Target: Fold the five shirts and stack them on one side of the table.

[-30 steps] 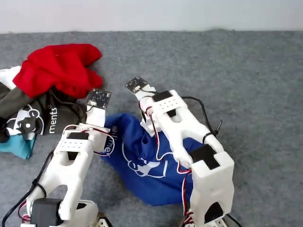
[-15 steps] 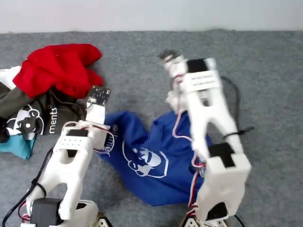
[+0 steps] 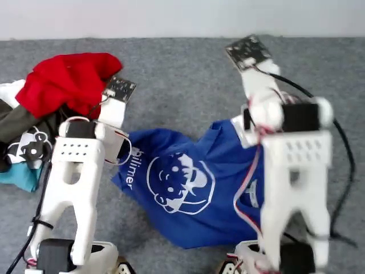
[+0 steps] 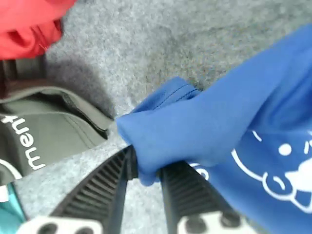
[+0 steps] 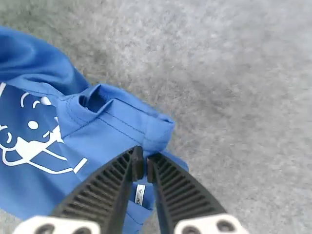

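The left gripper (image 4: 146,168) has its jaws clenched on a bunched fold of the blue shirt (image 3: 182,200). The right gripper (image 5: 141,163) pinches the shirt's collar hem, jaws almost touching. The shirt lies spread between them on the grey carpet (image 3: 188,74). Farther off, beside the left arm, a red shirt (image 3: 68,83) lies on a dark shirt (image 3: 57,137).

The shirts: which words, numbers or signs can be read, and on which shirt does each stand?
On the blue shirt: white letters beside a drawn face, partly covered; no whole word shows.
On the dark shirt: white letters cut off by folds; only a word's end shows.
On the blue shirt's label: too small to read.
On the red shirt: no print visible.
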Controlling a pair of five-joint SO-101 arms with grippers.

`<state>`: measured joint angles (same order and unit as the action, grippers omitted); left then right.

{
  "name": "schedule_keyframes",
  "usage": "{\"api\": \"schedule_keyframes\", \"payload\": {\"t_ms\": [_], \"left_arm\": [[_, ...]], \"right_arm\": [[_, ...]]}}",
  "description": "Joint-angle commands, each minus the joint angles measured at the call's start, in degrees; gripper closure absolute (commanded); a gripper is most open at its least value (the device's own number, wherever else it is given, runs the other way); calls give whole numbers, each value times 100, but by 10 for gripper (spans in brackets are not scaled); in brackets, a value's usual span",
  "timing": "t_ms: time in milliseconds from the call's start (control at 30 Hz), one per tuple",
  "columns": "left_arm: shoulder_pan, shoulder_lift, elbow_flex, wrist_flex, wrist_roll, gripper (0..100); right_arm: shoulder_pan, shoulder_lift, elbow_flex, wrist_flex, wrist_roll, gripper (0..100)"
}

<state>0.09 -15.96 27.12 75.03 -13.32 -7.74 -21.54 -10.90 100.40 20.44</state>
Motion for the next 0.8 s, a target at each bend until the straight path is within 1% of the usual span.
{"api": "schedule_keyframes", "payload": {"t_ms": [0, 100, 333, 467, 567, 633, 767], "left_arm": [[-26, -18, -532, 202, -167, 985], [-18, -18, -725, 193, -167, 985], [-18, -18, -1033, 202, -167, 985], [-18, -18, -1358, 229, -167, 985], [26, -18, -1895, 536, -167, 985], [44, -18, -2387, 888, -167, 985], [44, -18, -2985, 1407, -167, 985]], "right_arm": [[66, -1279, 18, 40, 44, 990], [418, -1991, 18, -259, 26, 990], [1851, -3284, 9, -1218, 26, 990], [2369, -3688, 9, -1543, 26, 990], [2756, -3864, 9, -1780, 26, 990], [2879, -3899, 9, -1815, 26, 990], [2809, -3829, 53, -1508, 18, 990]]}}
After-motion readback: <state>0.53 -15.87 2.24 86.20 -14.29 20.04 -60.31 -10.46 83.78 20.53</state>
